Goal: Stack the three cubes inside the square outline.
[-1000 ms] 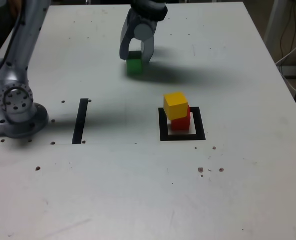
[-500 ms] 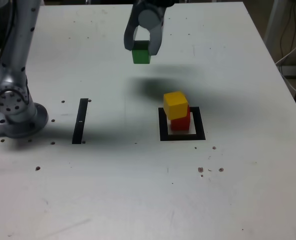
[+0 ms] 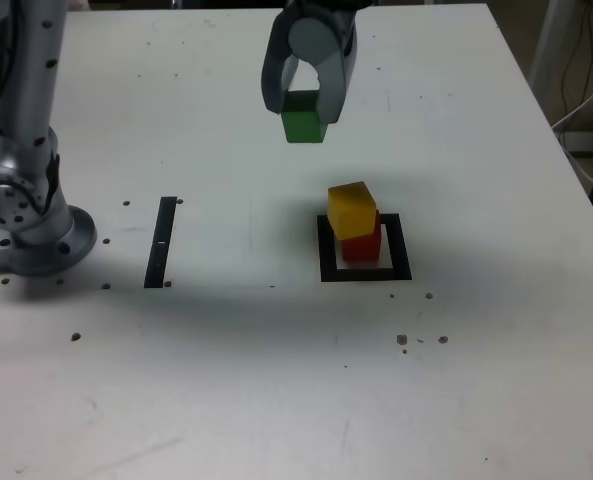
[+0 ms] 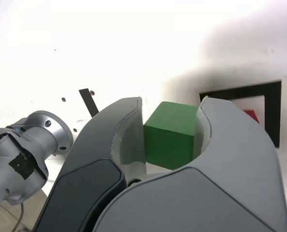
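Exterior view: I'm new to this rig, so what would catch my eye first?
The hand holds a green cube in the air, above the table. Toward the exterior view's right, a yellow cube sits on a red cube inside the square outline.

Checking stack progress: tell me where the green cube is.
The green cube is clamped in the gripper, off the table, up-left of the yellow cube in the exterior view.

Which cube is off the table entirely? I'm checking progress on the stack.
The green cube, clamped in the gripper above the table; the yellow cube sits on the red cube.
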Available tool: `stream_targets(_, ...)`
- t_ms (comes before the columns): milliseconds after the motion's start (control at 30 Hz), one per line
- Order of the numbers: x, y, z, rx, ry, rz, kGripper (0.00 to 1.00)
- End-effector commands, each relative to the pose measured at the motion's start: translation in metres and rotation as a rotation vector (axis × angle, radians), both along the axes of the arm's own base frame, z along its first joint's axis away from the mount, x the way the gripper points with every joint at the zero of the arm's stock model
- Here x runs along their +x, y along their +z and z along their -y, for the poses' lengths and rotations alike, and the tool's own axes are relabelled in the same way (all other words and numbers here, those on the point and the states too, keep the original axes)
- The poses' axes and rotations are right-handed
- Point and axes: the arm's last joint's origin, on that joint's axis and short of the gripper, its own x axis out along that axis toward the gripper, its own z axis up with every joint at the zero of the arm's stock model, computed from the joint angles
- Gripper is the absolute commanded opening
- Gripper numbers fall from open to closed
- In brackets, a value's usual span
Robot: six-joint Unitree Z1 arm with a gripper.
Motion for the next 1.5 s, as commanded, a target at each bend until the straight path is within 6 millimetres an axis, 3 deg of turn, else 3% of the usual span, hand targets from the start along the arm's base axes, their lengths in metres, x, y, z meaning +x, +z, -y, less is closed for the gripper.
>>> stream_targets(0, -0.004, 0.006, 0.008, 0.004, -0.018, 0.006, 0.32)
stream_targets(300, 0.0, 0.013, 0.043, -0.004, -0.112, 0.042, 0.32)
stream_targets(567, 0.013, 0.005, 0.066, -0.004, -0.161, 0.034, 0.32)
stream_targets(1167, 0.037, -0.014, 0.075, 0.002, -0.184, 0.007, 0.32)
stream_targets(1233, 0.037, -0.015, 0.075, 0.002, -0.184, 0.004, 0.39)
stream_targets(1400, 0.037, -0.018, 0.076, -0.002, -0.185, -0.008, 0.84)
stream_targets(1467, 0.036, -0.019, 0.076, -0.005, -0.184, -0.012, 0.96)
